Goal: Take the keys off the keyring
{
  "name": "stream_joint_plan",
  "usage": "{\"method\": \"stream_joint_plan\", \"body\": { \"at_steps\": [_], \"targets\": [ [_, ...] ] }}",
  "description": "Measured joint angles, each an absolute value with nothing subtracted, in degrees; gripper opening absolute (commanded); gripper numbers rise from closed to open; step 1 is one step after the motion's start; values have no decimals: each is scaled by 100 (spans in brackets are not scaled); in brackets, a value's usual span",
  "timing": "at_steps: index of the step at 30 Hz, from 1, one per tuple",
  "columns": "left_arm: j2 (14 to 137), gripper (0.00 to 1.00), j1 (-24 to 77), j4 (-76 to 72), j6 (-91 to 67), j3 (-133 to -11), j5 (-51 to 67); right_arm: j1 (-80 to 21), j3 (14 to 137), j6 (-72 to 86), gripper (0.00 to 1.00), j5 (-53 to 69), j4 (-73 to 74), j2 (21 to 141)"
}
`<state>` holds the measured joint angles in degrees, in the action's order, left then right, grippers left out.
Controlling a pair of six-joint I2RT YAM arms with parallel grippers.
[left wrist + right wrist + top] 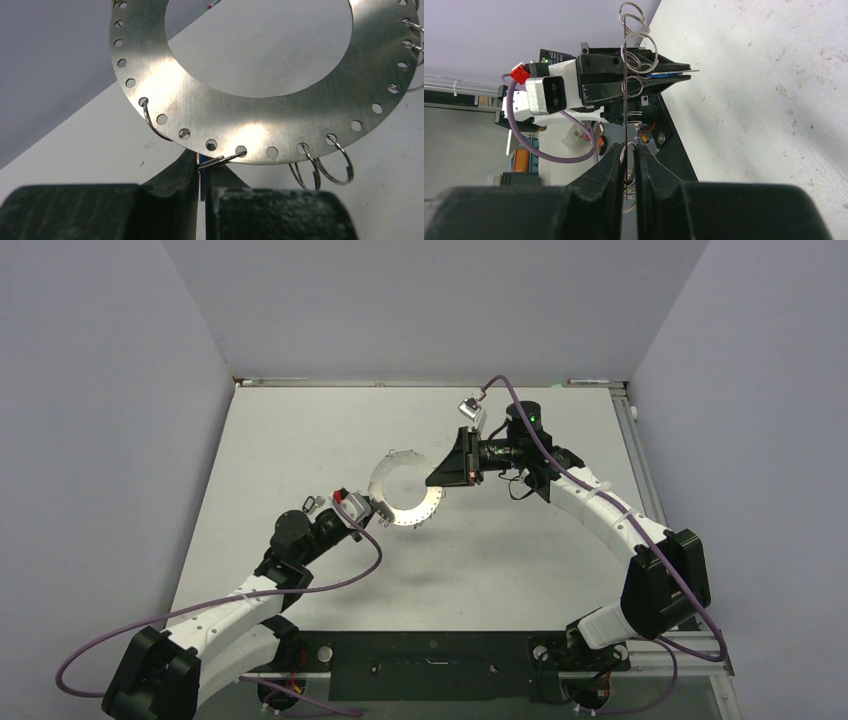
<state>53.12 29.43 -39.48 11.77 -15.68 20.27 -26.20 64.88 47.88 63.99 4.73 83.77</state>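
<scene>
The keyring (412, 512), a flat grey metal disc with holes along its rim, is held above the table between both grippers. My left gripper (372, 510) grips at its near-left rim. In the left wrist view the left gripper (202, 172) is shut on the blue-headed key (201, 165), whose wire loop (222, 159) hangs from a hole in the keyring (225, 115). My right gripper (441, 478) is shut on the keyring's far-right rim. In the right wrist view the right gripper (628, 156) pinches the keyring (624, 102), seen edge-on, and a loop. Other keys cannot be made out.
Several empty-looking wire loops (335, 165) hang along the disc's rim, and more show in the right wrist view (639, 47). The left gripper (676, 74) and the blue key (664, 76) face the right wrist camera. The white table (300, 440) is walled at the sides and back.
</scene>
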Motion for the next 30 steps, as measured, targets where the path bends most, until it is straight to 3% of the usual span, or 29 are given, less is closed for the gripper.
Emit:
{"method": "stream_joint_plan", "body": {
  "at_steps": [14, 30],
  "targets": [
    [4316, 0, 2849, -2060, 1638, -1927, 1959, -2434, 6436, 4331, 5, 6320, 720, 8377],
    [5175, 0, 2974, 904, 4178, -3734, 1710, -2357, 5374, 4158, 7, 6178, -360, 8379]
  ]
}}
